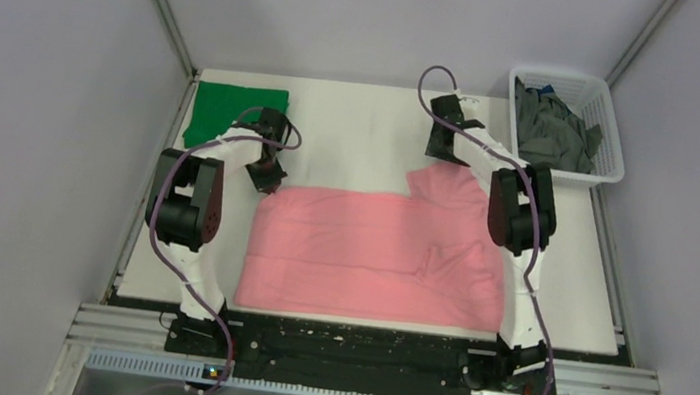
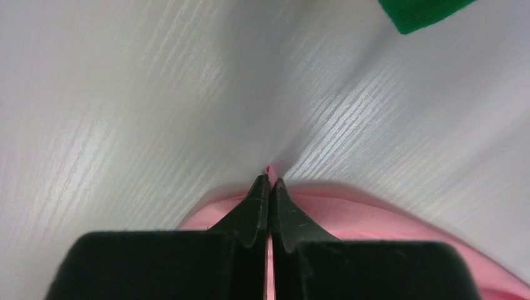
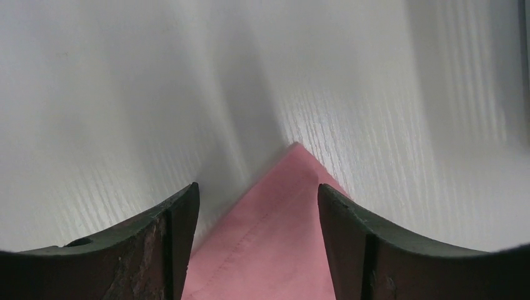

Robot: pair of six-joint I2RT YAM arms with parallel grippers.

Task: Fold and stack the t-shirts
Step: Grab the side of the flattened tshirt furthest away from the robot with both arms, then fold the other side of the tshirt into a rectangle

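Left jaws pinching pink t-shirt [image 1: 374, 256], right jaws apart astride its corner, white table [image 1: 353, 142], grey walls [image 1: 33, 118]

left tool [image 2: 269, 182] clamped on pink t-shirt [image 2: 350, 215] edge | green t-shirt [image 2: 425, 14] top right | white table [image 2: 156, 106]

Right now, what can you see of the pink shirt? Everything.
Light pink shirt, soft plain cloth, spread flat on the white table. It is rumpled along its right side, where a sleeve sticks out toward the far edge. The left gripper is shut on its far left corner. The right gripper stands open astride its far right corner.
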